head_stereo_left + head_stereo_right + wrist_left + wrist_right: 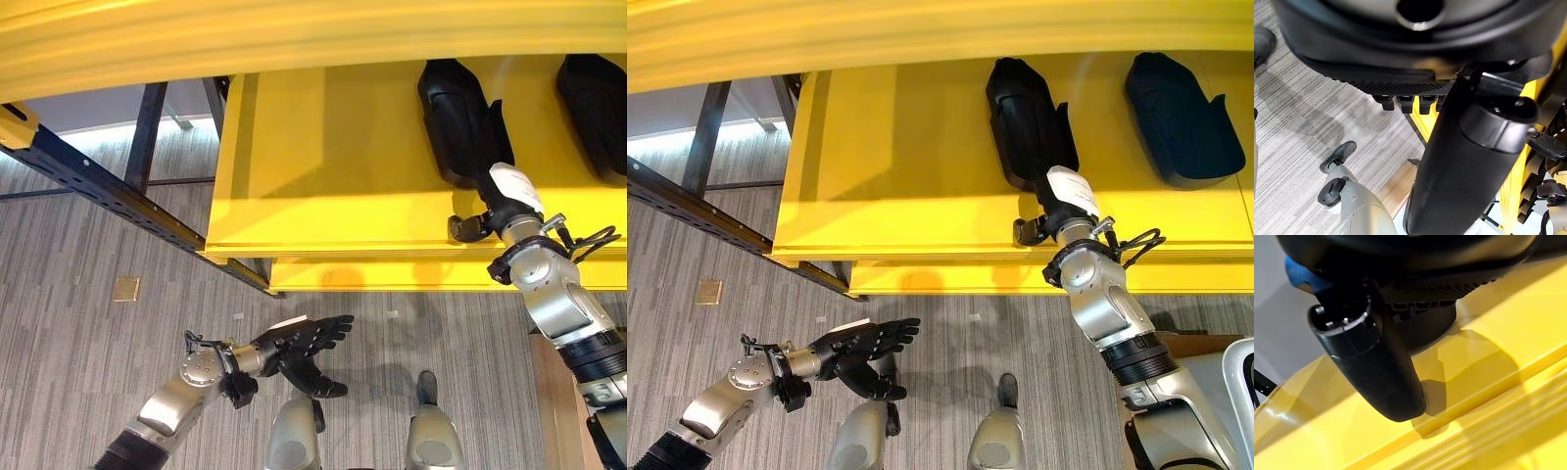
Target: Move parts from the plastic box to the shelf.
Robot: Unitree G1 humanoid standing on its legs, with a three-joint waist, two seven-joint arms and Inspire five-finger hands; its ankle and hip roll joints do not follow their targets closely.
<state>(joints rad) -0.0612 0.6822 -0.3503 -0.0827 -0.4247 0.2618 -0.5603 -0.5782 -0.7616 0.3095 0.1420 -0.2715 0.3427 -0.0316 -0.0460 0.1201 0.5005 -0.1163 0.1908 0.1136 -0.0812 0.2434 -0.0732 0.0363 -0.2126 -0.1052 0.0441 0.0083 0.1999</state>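
I see my right hand (pixel 1050 211) on the yellow metal shelf (pixel 921 186), fingers hidden against a long black moulded part (pixel 1024 117); a second black part (pixel 1181 117) lies farther right. My left hand (pixel 862 348) hangs low, fingers straight.

Right arm stretched up and forward, wrist bent, right robot hand (pixel 1050 217) raised at the far end of the reach, thumb spread out to the left, fingers hidden from sight. Left arm low, forearm angled inward, left robot hand (pixel 306 343) hanging free, fingers straight and together, thumb spread apart below them, holding nothing
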